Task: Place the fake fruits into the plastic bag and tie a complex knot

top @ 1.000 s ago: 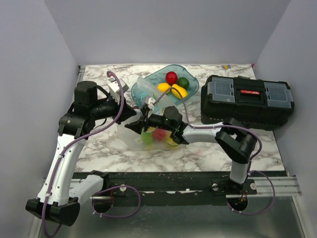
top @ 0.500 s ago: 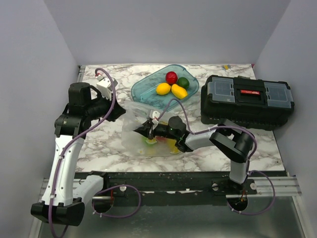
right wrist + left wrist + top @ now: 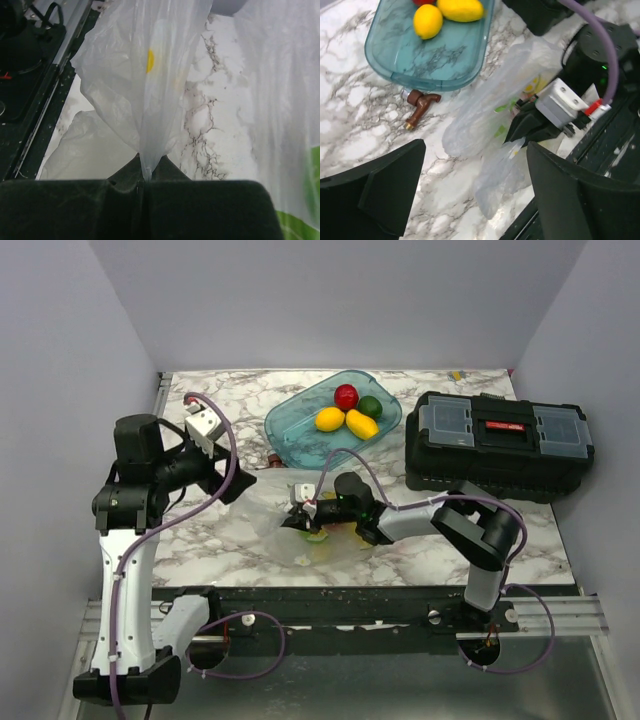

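Withdrawn since a second ago: left gripper (image 3: 240, 482), now held left of the teal tub (image 3: 298, 428), fingers spread, nothing gripped.
Plastic bag (image 3: 490, 105): laid slack just in front of the tub, its film pinched by the right gripper (image 3: 145, 175), pressed together. Fake fruits (image 3: 347, 410): four left in the tub, a few seen through the bag. Knot: not yet formed; the neck is best gathered and kept taut before twisting.

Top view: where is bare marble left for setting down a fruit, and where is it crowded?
Free: the table in front of the toolbox; also the back-left corner beside the tub. Crowded: centre, where the right gripper pinches the bag.
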You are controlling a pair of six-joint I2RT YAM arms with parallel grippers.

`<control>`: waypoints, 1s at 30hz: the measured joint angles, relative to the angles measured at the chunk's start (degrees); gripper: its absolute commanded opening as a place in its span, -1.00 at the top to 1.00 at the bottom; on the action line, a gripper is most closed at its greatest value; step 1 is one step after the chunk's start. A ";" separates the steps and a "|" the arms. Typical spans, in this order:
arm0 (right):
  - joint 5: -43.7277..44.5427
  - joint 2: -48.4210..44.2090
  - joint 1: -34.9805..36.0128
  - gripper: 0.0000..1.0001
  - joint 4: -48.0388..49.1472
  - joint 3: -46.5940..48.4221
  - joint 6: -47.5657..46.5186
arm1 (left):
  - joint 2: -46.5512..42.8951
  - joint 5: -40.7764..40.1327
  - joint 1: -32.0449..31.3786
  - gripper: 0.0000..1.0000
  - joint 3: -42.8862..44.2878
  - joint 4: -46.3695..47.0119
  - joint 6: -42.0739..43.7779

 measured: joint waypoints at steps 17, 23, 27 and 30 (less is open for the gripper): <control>-11.10 -6.19 -1.84 0.70 -18.40 4.76 -11.10 | 4.90 -3.54 -9.18 0.72 -2.05 -13.11 17.09; -9.25 -7.80 -1.84 -0.99 -18.60 5.18 -7.10 | 8.26 -4.50 -9.88 1.00 -0.20 -15.43 13.55; -3.15 -11.30 -1.42 -0.99 -17.07 4.90 0.74 | 7.93 -4.07 -9.88 1.00 0.48 -14.03 5.46; 3.23 -16.09 -0.46 -1.00 -14.29 4.24 6.58 | 7.37 -4.00 -9.88 1.00 0.79 -12.15 -0.87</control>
